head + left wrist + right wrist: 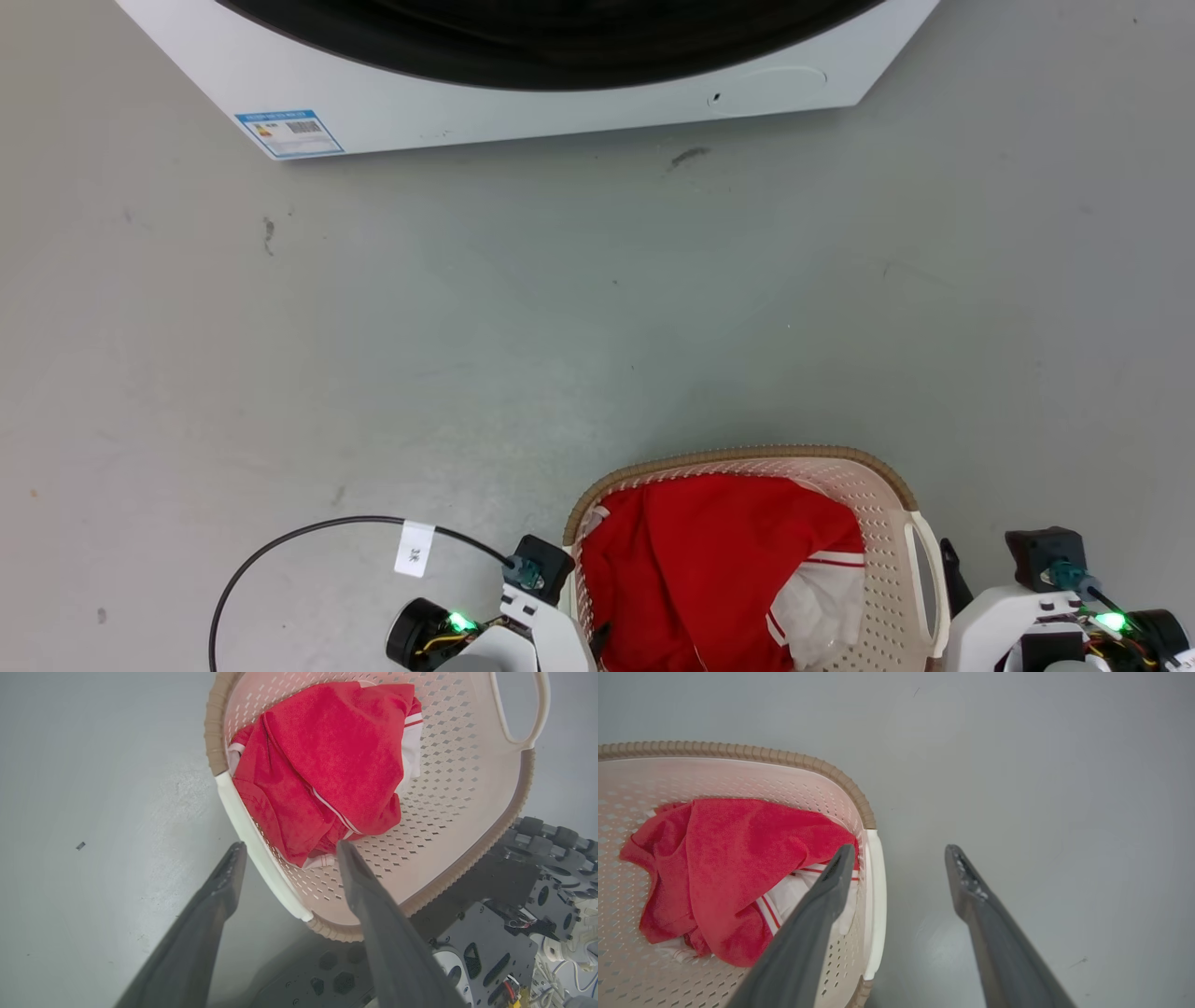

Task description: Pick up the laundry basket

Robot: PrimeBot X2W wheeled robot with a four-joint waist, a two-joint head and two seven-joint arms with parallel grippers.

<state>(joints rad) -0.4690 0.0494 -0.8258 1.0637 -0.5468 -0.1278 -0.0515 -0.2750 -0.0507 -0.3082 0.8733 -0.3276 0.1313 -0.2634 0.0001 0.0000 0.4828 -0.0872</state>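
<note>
On the grey floor point(467, 327): laundry basket point(882, 523), at the bottom of the head view, between the two arms and well apart from the washing machine.
Basket build: pale pink-cream plastic, perforated walls, tan braided-look rim; standing upright.
Contents: red garment point(709, 560) with white trim, crumpled inside the basket.
Left end effector point(290, 845): fingers apart, straddling the basket's left handle point(252, 826); one finger outside over the floor, the other inside beside the garment. Contact with the handle cannot be told.
Right end effector point(900, 849): fingers apart, not yet straddling the right handle point(874, 896); both fingers just outside it, over the floor.
Washing machine point(560, 103): white, dark round door, blue label point(289, 133) near one lower corner.
Cable point(308, 527): black, white tag, looping beside the left arm.
</note>
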